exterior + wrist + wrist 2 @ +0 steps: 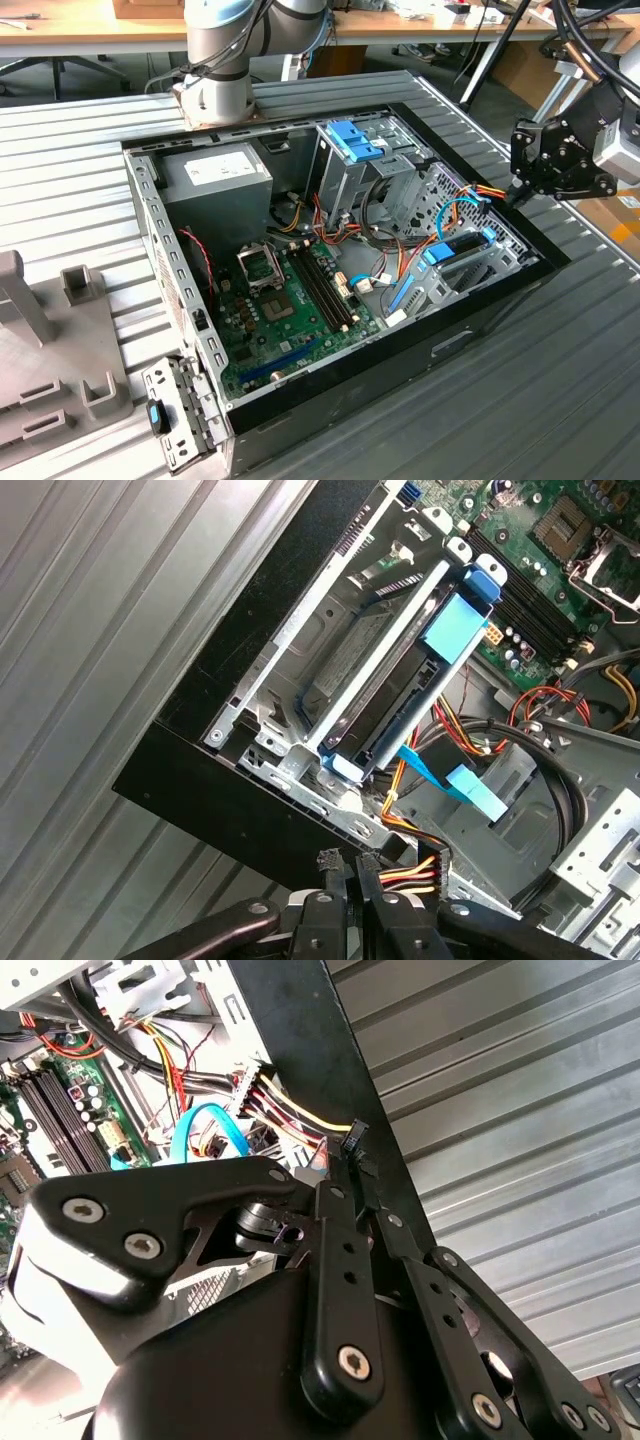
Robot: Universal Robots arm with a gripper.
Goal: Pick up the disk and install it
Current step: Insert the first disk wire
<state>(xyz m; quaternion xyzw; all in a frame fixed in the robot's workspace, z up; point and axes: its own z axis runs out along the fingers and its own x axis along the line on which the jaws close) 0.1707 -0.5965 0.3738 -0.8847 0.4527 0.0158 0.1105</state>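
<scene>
The disk point(462, 248), black with blue rails and tabs, sits inside the drive bay at the near right corner of the open computer case point(500, 290). In the first wrist view the disk point(397, 718) lies edge-on in the metal bay, its blue tab toward the motherboard. My gripper point(512, 196) hangs over the case's wall on the exterior view's right, just beyond the bay. The gripper point(345, 863) is nearly shut with coloured wires between its fingers. In the second wrist view the gripper point(356, 1165) has its tips beside a black cable connector point(355, 1138).
A tall grey cage with a ribbed blue clip point(352, 140) stands in the case's middle. A grey power supply point(215, 175) fills the far corner. Loose coloured wires point(470, 195) run to my fingertips. A grey fixture point(50, 340) sits on the ribbed table on the exterior view's left.
</scene>
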